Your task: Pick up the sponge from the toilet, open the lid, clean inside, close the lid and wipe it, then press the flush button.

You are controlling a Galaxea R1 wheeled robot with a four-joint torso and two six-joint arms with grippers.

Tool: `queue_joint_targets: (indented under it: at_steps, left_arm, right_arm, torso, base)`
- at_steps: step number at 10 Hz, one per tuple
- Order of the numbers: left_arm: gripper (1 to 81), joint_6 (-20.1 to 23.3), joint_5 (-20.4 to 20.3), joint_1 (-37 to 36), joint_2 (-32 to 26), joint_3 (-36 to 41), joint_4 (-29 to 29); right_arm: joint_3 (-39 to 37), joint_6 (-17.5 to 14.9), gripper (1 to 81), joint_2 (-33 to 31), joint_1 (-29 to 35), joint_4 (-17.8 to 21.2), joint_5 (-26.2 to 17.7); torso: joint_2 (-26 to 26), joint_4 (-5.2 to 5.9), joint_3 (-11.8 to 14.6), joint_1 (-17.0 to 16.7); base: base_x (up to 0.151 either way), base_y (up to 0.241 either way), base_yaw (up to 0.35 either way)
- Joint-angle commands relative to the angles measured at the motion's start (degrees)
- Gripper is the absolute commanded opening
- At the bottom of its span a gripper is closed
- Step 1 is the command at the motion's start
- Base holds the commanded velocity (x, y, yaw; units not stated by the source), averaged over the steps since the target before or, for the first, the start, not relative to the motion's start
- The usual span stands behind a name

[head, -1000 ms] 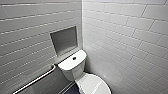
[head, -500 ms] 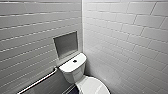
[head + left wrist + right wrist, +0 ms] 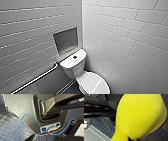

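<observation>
The white glossy ceramic toilet stands in the corner, at about 6 o'clock in the head view, its boxy tank against the back wall. It is hard, slick and fixed, so nothing on it gives under pressure. Its white glossy oval lid lies shut over the bowl at 5 o'clock from the tank. It looks smooth and slippery, and I judge the front rim to be the place to lift it, since the flat top offers no purchase.

The small bright yellow soft sponge is off the toilet and aloft over the floor, close before the right wrist camera. It narrows to a squeezed waist where the right pincer meets it, so I take that pincer to be clenched on it. The block is light and yielding. A hold across its narrow end leaves the broad face free for wiping, though it will fold if pressed hard. Of the left pincer I cannot tell whether it is released or clenched. The small round dark flush button sits mid-tank and should need only a short, firm push.

The pale grey tiled walls meet at 12 o'clock. The floor of small dark blue square tiles may be slick. A grey recessed niche sits at 11 o'clock from the tank, and a metal grab bar at 8 o'clock. A round floor drain shows beyond the sponge.
</observation>
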Motion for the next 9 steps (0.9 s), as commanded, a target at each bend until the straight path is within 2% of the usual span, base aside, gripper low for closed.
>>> queue_joint_targets:
  at_steps: [1, 2, 4, 7, 8, 9]
  left_arm:
    - [81.1, 0.49, 4.19, -0.71, 0.22, 0.17, 0.08]
    - [81.1, 0.49, 4.27, -0.79, 0.22, 0.17, 0.08]
    - [81.1, 0.49, 4.27, -0.71, 0.05, 0.17, 0.08]
    - [81.1, 0.49, 4.27, -0.71, 0.04, -0.09, 0.08]
    - [81.1, 0.4, 4.27, -0.79, 0.05, -0.53, 0.08]
    - [81.1, 0.49, 4.36, -0.71, 0.22, -1.05, 0.08]
  right_arm:
    - [0.25, -0.09, 1.0, -0.42, -0.1, -1.43, -3.21]
    - [0.25, -0.09, 1.0, -0.42, -0.1, -1.43, -3.21]
    - [0.25, 0.0, 1.0, -0.33, 0.07, -1.43, -3.21]
    - [-0.02, -0.09, 1.0, -0.33, -0.02, -1.52, -3.21]
    - [-0.28, 0.0, 1.0, -0.16, -0.02, -1.43, -3.3]
    - [-0.28, 0.34, 1.0, -0.07, -0.11, -1.26, -4.42]
  torso:
    - [-0.29, 0.0, 2.13, 0.19]
    - [1.92, 0.0, 5.79, -1.23]
    - [3.41, 0.0, 7.83, -2.19]
    - [3.93, 0.0, 13.76, -2.6]
    - [3.93, 0.0, 10.3, -2.65]
    - [3.91, 0.0, 11.89, -2.66]
  base:
    - [0.0, 0.0, 0.0]
    - [0.0, 0.0, 0.0]
    - [0.0, 0.0, 0.0]
    - [0.0, 0.0, 0.0]
    - [0.0, 0.0, 0.0]
    - [0.0, 0.0, 0.0]
